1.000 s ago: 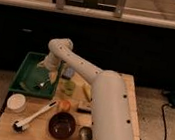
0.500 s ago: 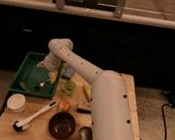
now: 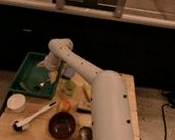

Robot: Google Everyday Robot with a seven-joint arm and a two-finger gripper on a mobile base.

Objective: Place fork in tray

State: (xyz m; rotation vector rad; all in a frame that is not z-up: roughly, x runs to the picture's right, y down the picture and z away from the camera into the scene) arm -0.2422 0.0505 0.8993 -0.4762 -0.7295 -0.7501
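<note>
The green tray (image 3: 24,71) sits at the left on the pale wooden board. The fork (image 3: 42,83), a small shiny metal piece, lies inside the tray near its right side. My gripper (image 3: 46,72) is at the end of the white arm, reaching down over the tray just above the fork.
A white-handled brush (image 3: 34,116) lies on the board in front of the tray. A dark brown bowl (image 3: 62,125), a white round lid (image 3: 16,102), an orange ball (image 3: 64,104), a green cup (image 3: 70,86) and a small metal cup (image 3: 86,133) stand nearby.
</note>
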